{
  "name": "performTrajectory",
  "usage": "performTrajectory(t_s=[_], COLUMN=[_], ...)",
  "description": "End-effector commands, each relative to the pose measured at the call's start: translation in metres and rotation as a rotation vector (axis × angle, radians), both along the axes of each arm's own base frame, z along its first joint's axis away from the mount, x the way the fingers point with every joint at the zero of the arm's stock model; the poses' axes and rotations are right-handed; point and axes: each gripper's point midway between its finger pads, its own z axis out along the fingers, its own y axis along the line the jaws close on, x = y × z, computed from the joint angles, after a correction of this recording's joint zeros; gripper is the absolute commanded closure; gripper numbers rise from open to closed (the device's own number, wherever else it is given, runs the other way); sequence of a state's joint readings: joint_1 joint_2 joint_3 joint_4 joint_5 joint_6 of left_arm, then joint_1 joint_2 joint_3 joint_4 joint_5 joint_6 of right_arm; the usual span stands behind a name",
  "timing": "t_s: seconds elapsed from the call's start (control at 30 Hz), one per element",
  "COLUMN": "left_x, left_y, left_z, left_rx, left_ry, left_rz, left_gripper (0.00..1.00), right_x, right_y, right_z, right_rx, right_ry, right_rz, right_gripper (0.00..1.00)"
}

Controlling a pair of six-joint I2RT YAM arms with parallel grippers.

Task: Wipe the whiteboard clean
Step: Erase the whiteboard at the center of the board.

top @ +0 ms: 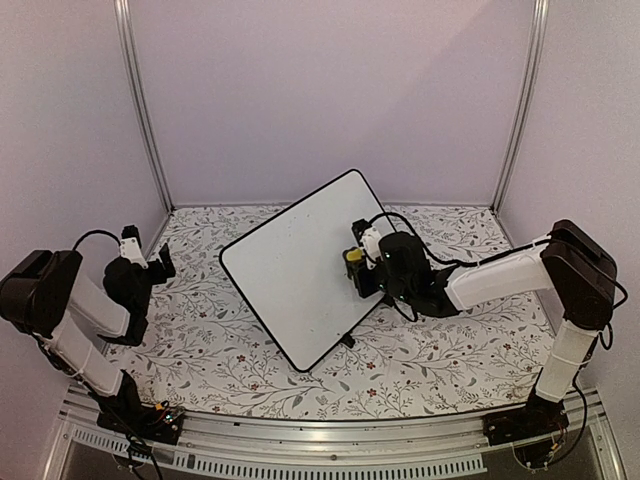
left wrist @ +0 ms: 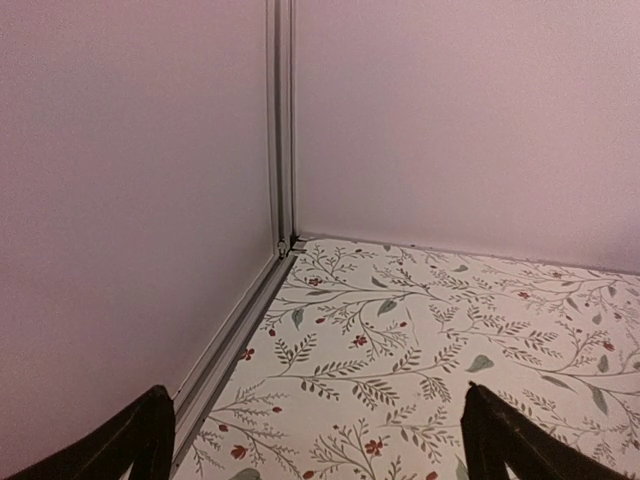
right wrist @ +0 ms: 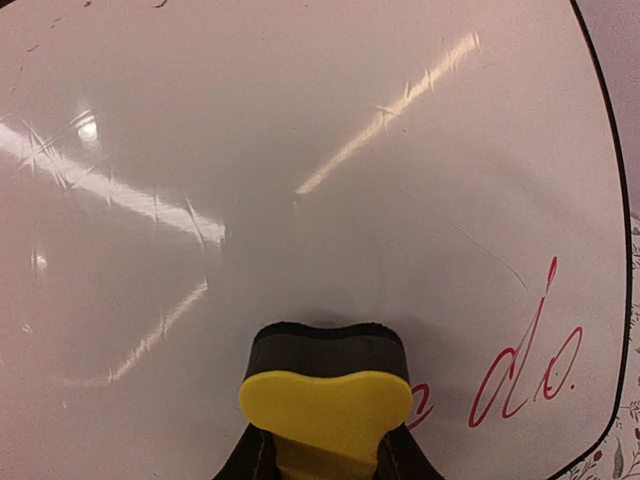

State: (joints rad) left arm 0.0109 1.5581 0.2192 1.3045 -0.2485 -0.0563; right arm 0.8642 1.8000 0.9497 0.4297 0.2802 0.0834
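**Desk:** Where is the board?

**Photographer:** Centre of the overhead frame, set on the flower-print table. It is turned on a diagonal, one rounded corner up toward the back wall and another low and near the frame's middle bottom. A small black foot shows under its lower right edge. From above, the face reads plain white inside a thin black frame.

**Desk:** And the right gripper?

**Photographer:** Clamped on an eraser, yellow grip with a dark felt pad. The wrist view has it at bottom centre, felt edge against the board's face. In the overhead view the arm reaches in from the right of the frame and meets the board at its right-hand side.

**Desk:** Any writing to be seen?

**Photographer:** Red script at the lower right of the wrist view, just right of the eraser; the last letters look like "do" with a dot. Part of it is hidden behind the eraser. The face above shows only glare streaks and faint smears.

**Desk:** The left gripper?

**Photographer:** Jaws spread wide, nothing between them. It sits at the left of the overhead frame, well apart from the board. Its own camera shows two dark fingertips at the bottom corners, table print between them, and a metal post where two walls meet
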Motion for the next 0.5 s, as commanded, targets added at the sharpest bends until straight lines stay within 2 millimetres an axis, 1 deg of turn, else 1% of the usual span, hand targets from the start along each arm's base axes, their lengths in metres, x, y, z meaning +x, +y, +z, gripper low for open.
performTrajectory(t_s=[0.0, 0.1, 0.2, 0.27, 0.33, 0.43, 0.47], left_x=[0.003, 0.003, 0.003, 0.003, 0.003, 0.003, 0.003], left_y=[-0.002, -0.002, -0.002, -0.002, -0.002, -0.002, -0.002], left_z=[0.009, 0.009, 0.009, 0.009, 0.009, 0.009, 0.009], left_rx=[0.004, 0.003, 0.003, 0.003, 0.003, 0.003, 0.004], left_ry=[-0.034, -0.035, -0.035, -0.034, -0.034, -0.035, -0.035], left_rz=[-0.003, -0.003, -0.004, -0.003, -0.003, -0.004, -0.004], left_gripper=[0.0, 0.0, 0.0, 0.0, 0.0, 0.0, 0.0], right_x=[-0.004, -0.006, -0.003, 0.0, 0.005, 0.009, 0.01], right_y=[-0.007, -0.008, -0.008, -0.005, 0.0, 0.007, 0.009], right_z=[-0.019, -0.018, -0.001, 0.014, 0.023, 0.024, 0.021], right_rx=[-0.014, -0.016, -0.007, 0.006, 0.01, 0.009, 0.004], right_ry=[0.039, 0.035, 0.001, -0.028, -0.046, -0.048, -0.043], right_rz=[-0.016, -0.013, -0.02, -0.02, -0.018, -0.007, -0.005], right_gripper=[1.0, 1.0, 1.0, 1.0, 1.0, 1.0, 1.0])
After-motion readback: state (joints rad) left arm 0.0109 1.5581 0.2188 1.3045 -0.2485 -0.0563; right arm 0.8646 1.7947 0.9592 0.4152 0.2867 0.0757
